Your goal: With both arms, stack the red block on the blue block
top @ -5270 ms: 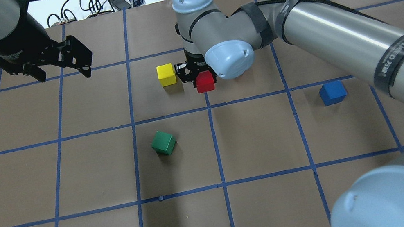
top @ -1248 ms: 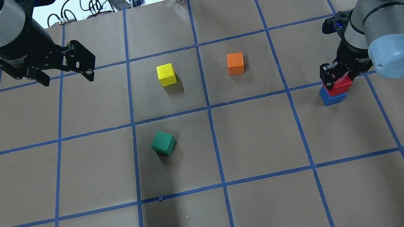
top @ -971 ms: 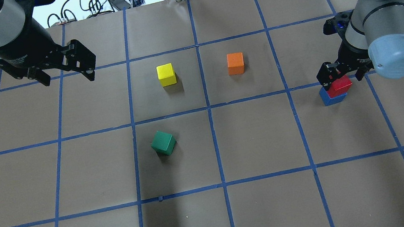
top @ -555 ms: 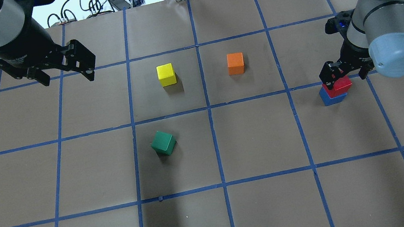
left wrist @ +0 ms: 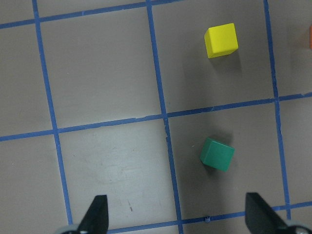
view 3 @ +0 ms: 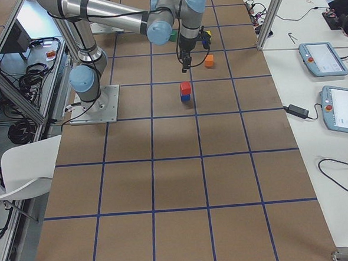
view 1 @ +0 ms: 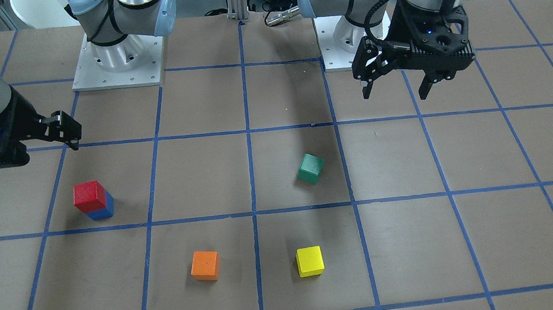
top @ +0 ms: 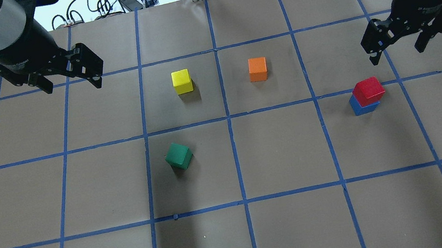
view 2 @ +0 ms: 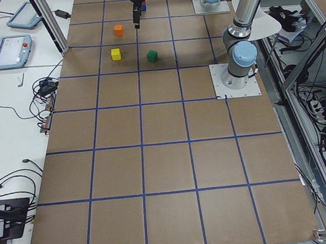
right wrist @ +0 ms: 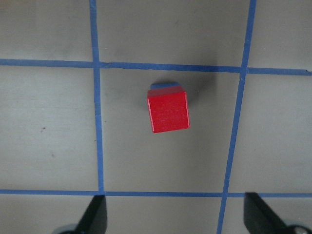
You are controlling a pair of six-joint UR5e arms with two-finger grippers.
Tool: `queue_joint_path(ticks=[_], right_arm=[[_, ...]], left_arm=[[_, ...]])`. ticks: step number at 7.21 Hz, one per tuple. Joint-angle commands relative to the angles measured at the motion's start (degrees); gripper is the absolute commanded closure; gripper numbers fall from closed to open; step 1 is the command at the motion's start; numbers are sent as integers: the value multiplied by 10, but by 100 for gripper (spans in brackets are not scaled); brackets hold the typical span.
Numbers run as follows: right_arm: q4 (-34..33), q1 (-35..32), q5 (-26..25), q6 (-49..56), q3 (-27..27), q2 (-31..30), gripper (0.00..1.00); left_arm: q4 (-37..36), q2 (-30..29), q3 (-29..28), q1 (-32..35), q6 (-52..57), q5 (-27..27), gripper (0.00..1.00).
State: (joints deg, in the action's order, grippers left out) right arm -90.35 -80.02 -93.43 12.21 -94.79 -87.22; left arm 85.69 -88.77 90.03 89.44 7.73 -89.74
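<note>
The red block point(top: 369, 90) sits on top of the blue block point(top: 364, 108) at the right of the table, slightly offset. The stack also shows in the front view, red block point(view 1: 89, 195) on blue block point(view 1: 105, 210). My right gripper point(top: 397, 53) is open and empty, raised above and beyond the stack. In the right wrist view the red block point(right wrist: 168, 111) lies well below the open fingertips point(right wrist: 95, 217), with only a sliver of the blue block point(right wrist: 165, 86) showing. My left gripper point(top: 72, 85) is open and empty at the far left, above the table.
A yellow cube point(top: 181, 81) and an orange cube point(top: 257, 69) stand at the middle back. A tilted green cube point(top: 178, 156) sits nearer, left of centre. Cables lie beyond the table's far edge.
My right gripper has opened, let go of the red block on the blue block, and moved up and away to the back right. The left arm has stayed put.
</note>
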Motion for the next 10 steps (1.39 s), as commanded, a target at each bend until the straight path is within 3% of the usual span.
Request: queue_joint_path(ticks=[1,3,5,10], right_arm=[[24,-97,-4,-90,37,-5,0],[51,-113,4,-104,63,-18,0],[59,-116,10,-157,63,-21,0],[56,-111,29,-159,62,-22,0]], left_arm=[[0,0,0,-1,0,0,0],[0,0,-2,-1,4,0,0],[0,1,-3,-1,4,-1,0],[-1,1,-1,-1,4,-1,0]])
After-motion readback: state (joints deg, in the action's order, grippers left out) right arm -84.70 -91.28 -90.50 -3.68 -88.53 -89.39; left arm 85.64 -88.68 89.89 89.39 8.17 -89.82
